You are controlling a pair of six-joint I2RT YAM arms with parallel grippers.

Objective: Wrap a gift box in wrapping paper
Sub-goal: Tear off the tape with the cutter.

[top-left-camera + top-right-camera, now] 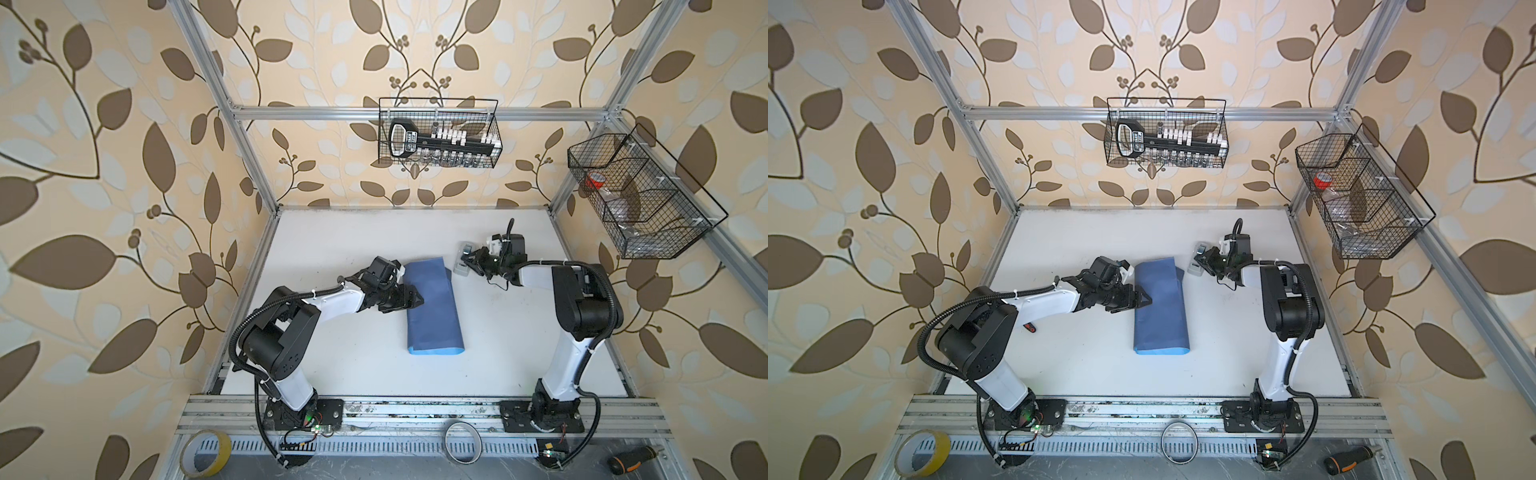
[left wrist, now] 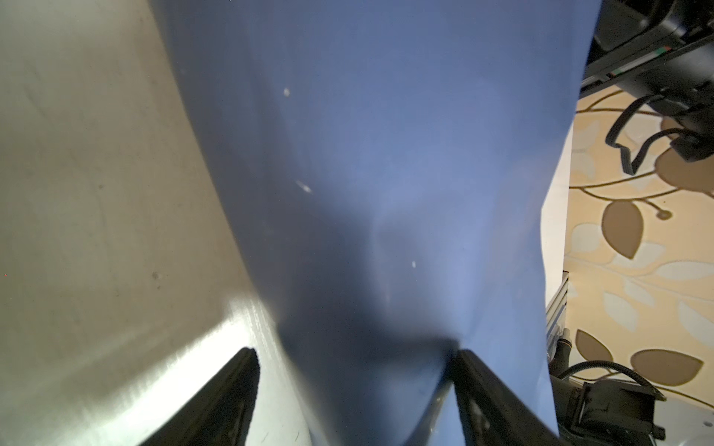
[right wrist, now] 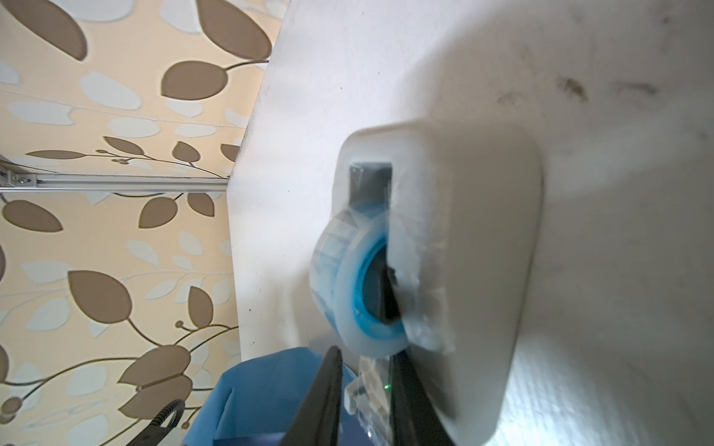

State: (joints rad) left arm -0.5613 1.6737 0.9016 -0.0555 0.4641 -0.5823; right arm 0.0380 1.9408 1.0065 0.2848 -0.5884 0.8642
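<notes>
Wrapping paper (image 1: 434, 316), folded dark side up, lies mid-frame on the counter (image 1: 353, 249) in both top views. Left fingers (image 2: 487, 394) stand wide apart at its left edge. Right fingers (image 3: 328, 397), narrowly parted, flank clear tape (image 3: 371, 386) at the tape dispenser (image 3: 483, 270); grip cannot be told.

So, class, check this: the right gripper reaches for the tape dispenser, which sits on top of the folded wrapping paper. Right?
Not quite: the tape dispenser sits on the table beside the wrapping paper, not on it, as a top view shows. The right gripper is at it.
</notes>
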